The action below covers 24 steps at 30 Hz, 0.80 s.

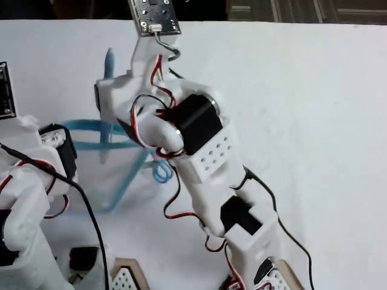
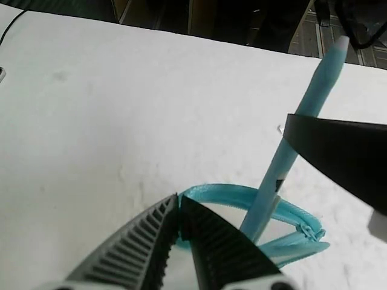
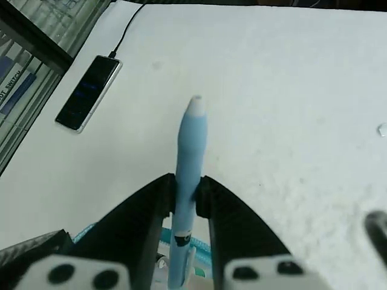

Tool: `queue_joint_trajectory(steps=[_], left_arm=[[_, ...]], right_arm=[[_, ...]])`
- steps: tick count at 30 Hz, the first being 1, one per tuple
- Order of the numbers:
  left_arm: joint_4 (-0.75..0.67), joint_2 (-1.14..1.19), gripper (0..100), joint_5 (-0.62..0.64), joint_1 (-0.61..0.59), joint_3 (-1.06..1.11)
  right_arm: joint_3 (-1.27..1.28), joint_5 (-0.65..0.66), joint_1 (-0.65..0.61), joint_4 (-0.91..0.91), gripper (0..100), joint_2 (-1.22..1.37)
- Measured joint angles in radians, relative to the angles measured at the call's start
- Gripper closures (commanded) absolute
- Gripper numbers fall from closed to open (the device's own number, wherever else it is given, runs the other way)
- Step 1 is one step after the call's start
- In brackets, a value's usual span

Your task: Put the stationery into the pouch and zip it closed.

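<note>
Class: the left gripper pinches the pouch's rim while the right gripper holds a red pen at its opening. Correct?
No: the pen in the right gripper is light blue, not red; the right wrist view shows it. The left gripper does pinch the pouch.

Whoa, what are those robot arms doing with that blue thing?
Two robot arms are packing a see-through pouch with a blue zip. The right pincer grips a blue pen almost upright, its lower end at the pouch's open mouth. The left pincer pinches the zip edge, which seems to hold it open on the white table. The zip is not closed yet.
</note>
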Motion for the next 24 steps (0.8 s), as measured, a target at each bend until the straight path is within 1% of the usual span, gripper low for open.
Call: queue_joint_trajectory(steps=[5, 7, 10, 14, 16, 22, 24], left_arm=[[0.0, 0.0, 98, 0.0, 0.0, 0.0], [0.0, 0.0, 98, 0.0, 0.0, 0.0], [0.0, 0.0, 98, 0.0, 0.0, 0.0], [0.0, 0.0, 98, 0.0, 0.0, 0.0], [0.0, 0.0, 98, 0.0, 0.0, 0.0], [0.0, 0.0, 98, 0.0, 0.0, 0.0], [0.0, 0.0, 98, 0.0, 0.0, 0.0]], right_arm=[[0.0, 0.066, -0.043, 0.005, 97.5, 0.0], [0.0, 0.097, -0.069, 0.005, 94.2, 0.0], [0.0, 0.114, -0.095, 0.005, 83.8, 0.0], [0.028, 0.12, -0.094, 0.005, 67.5, -0.003], [0.054, 0.12, -0.092, 0.005, 62.9, -0.003], [0.078, 0.12, -0.094, 0.005, 62.6, -0.103], [0.086, 0.12, -0.077, 0.005, 62.6, -0.158]])
